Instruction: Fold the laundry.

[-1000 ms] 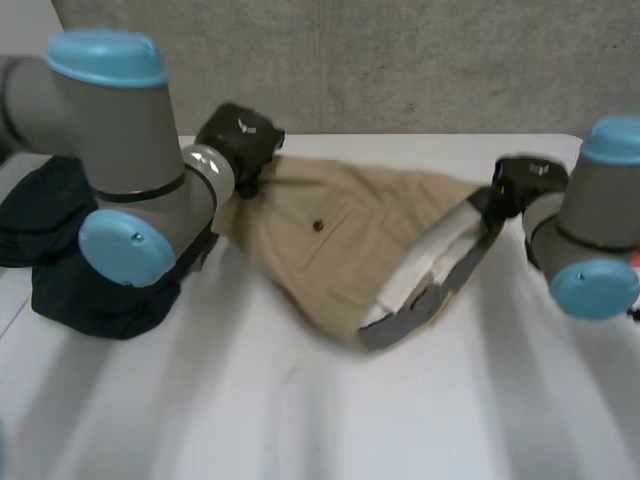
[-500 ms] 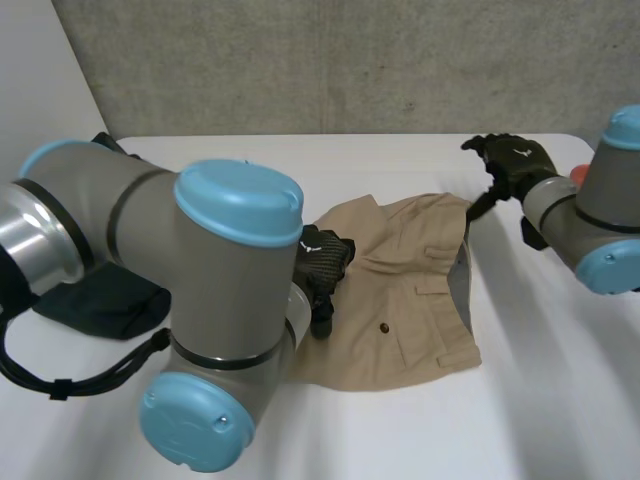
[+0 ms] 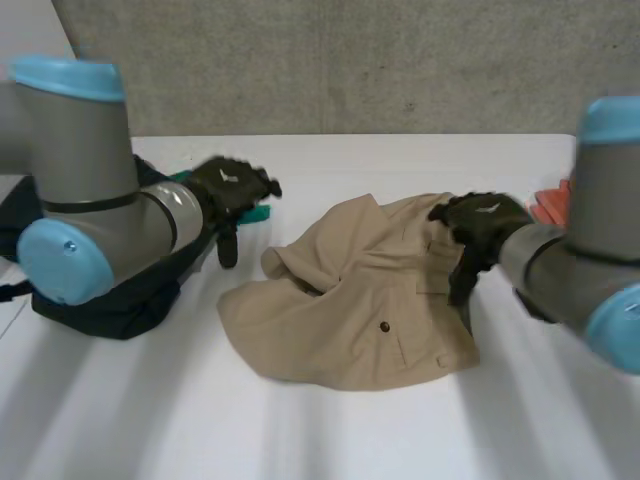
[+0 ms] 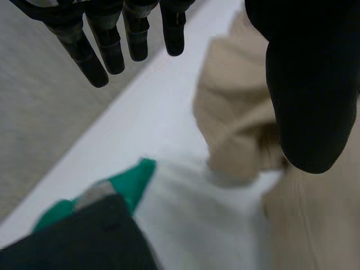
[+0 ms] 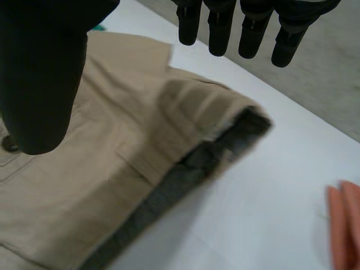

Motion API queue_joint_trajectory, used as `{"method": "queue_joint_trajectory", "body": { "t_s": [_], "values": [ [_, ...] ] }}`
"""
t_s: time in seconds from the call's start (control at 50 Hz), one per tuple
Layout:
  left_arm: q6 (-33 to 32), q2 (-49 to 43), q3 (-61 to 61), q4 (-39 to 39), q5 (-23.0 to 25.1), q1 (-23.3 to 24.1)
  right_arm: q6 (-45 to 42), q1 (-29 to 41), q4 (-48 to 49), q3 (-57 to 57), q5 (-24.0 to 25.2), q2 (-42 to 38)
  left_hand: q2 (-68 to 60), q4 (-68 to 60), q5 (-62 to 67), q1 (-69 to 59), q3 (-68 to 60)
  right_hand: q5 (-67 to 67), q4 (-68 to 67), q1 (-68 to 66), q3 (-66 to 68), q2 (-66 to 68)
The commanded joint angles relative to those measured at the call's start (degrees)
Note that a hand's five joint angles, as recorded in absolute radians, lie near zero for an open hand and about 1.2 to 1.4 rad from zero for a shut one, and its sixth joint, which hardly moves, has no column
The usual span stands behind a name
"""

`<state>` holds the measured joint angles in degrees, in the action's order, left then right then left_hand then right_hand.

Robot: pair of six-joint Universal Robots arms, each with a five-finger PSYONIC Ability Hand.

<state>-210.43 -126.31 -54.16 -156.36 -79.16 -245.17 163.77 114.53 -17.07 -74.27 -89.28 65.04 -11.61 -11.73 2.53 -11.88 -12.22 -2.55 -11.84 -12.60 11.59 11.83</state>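
The white table runs back to a grey concrete wall along its far edge. The nearest strip of the tabletop is bare. A bare strip also separates the far edge from the laundry.

The khaki shorts lie crumpled near the middle of the table, slightly toward the right arm. Their left part is bunched into raised folds. Their right part lies flatter, with a grey waistband forming the right edge. The near edge is a rounded curve, well back from the table's front edge.

A dark garment is heaped at the left side of the table, partly behind the left arm. Bare table separates it from the shorts.

The left hand is between the dark garment and the shorts, off the shorts' left edge. Its fingers are straight and apart from the thumb, grasping nothing: released.

The right hand is over the far right part of the shorts, next to the waistband. Its fingers are straight and nothing is held: released. Contact with the cloth cannot be determined.

A green cloth lies against the dark garment, near the left hand. An orange object lies at the table's right side, apart from the shorts. A dark button sits on the shorts' near right part.
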Motion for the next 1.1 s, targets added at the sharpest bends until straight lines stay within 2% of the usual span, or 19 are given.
{"method": "queue_joint_trajectory", "body": {
  "t_s": [0.02,0.18,0.24,0.26,0.3,0.32,0.34,0.44,0.5,0.54,0.64,0.7,0.74,0.84,1.04,1.06,1.08,1.1],
  "values": [
    [-4.4,-9.3,4.3,0.0,5.0,0.7,-2.4,3.7,16.4,-1.5,-0.3,-8.6,1.1,1.2,-2.0,1.3,1.7,-3.7,-4.4,-3.6,4.6,4.4],
    [-8.0,-16.6,9.5,-0.7,3.0,3.5,-8.5,5.0,27.5,0.9,-0.7,-17.1,-2.4,-2.3,1.5,-2.2,-1.8,-15.6,-16.3,-15.5,16.5,16.3],
    [-8.1,-18.3,10.9,-0.7,1.2,4.5,-11.2,4.9,30.7,1.8,-1.7,-19.2,-19.4,-19.3,18.5,-19.1,-18.8,-34.1,-34.8,-34.0,35.0,34.8],
    [-7.9,-18.7,11.5,-0.8,-0.2,5.2,-12.1,4.7,32.1,2.3,-2.2,-19.8,-35.8,-35.7,34.9,-35.5,-35.2,-49.8,-50.5,-49.7,50.7,50.5],
    [-7.5,-18.9,12.1,-1.1,-1.7,5.8,-12.5,4.5,33.0,2.9,-2.5,-20.0,-48.7,-48.5,47.7,-48.4,-48.0,-62.7,-63.4,-62.6,63.6,63.4],
    [-7.3,-18.9,12.7,-1.5,-3.4,6.4,-12.7,4.3,33.7,3.3,-2.7,-20.0,-66.0,-65.9,65.1,-65.8,-65.4,-67.4,-68.1,-67.3,68.4,68.1],
    [-7.0,-18.6,12.9,-1.8,-4.5,6.5,-12.7,4.2,33.8,3.5,-2.7,-19.7,-68.4,-68.2,67.4,-68.1,-67.8,-67.5,-68.2,-67.4,68.4,68.2],
    [-3.4,-13.5,13.4,-3.2,-12.5,6.8,-11.9,3.2,31.4,3.3,-2.6,-15.2,-68.4,-68.3,67.5,-68.1,-67.8,-67.5,-68.2,-67.4,68.4,68.2],
    [1.4,-7.4,11.7,-3.8,-15.8,6.4,-9.6,1.6,28.2,4.3,-2.0,-10.0,-68.4,-68.3,67.5,-68.1,-67.8,-67.5,-68.2,-67.4,68.4,68.2],
    [3.6,-4.0,10.7,-4.2,-16.6,6.1,-8.4,0.5,26.0,5.3,-1.1,-7.6,-68.4,-68.3,67.5,-68.1,-67.8,-67.5,-68.2,-67.4,68.4,68.2],
    [10.0,7.9,3.6,-3.2,-17.0,5.6,-7.8,-2.2,11.7,9.5,5.7,-2.4,-68.4,-68.3,67.5,-68.1,-67.8,-67.5,-68.2,-67.4,68.4,68.2],
    [12.2,12.9,-1.9,-2.5,-15.8,6.5,-7.7,-3.3,4.7,11.3,9.5,-1.4,-68.4,-68.3,67.5,-68.1,-67.8,-67.5,-68.2,-67.4,68.4,68.2],
    [12.6,14.2,-4.0,-2.9,-14.8,7.0,-7.5,-3.5,3.8,12.0,10.9,-1.6,-68.4,-68.3,67.5,-68.1,-67.8,-67.5,-68.2,-67.4,68.4,68.2],
    [12.5,12.3,-6.6,-8.0,-15.0,7.6,-7.9,-3.3,8.5,14.1,10.8,-6.6,-68.4,-68.3,67.5,-68.1,-67.8,-67.5,-68.2,-67.4,68.4,68.2],
    [12.5,-5.6,4.1,-8.9,-28.0,9.0,-15.3,-1.0,26.0,21.3,8.3,-23.6,-68.4,-68.3,67.5,-68.1,-67.8,-67.5,-68.2,-67.4,68.4,68.2],
    [12.7,-6.8,5.4,-8.8,-28.7,9.1,-15.9,-0.6,27.9,21.6,8.0,-24.5,-64.7,-64.6,63.8,-64.5,-64.1,-67.3,-68.0,-67.2,68.2,68.0],
    [12.8,-7.5,6.7,-8.8,-29.0,9.2,-16.3,-0.4,29.3,21.9,7.7,-25.2,-56.4,-56.3,55.5,-56.1,-55.8,-58.1,-58.8,-58.0,59.1,58.8],
    [12.6,-8.6,8.9,-8.8,-28.9,9.3,-16.9,0.1,32.3,22.1,6.8,-26.3,-27.2,-27.0,26.2,-26.9,-26.5,-27.4,-28.1,-27.3,28.3,28.1]
  ]
}}
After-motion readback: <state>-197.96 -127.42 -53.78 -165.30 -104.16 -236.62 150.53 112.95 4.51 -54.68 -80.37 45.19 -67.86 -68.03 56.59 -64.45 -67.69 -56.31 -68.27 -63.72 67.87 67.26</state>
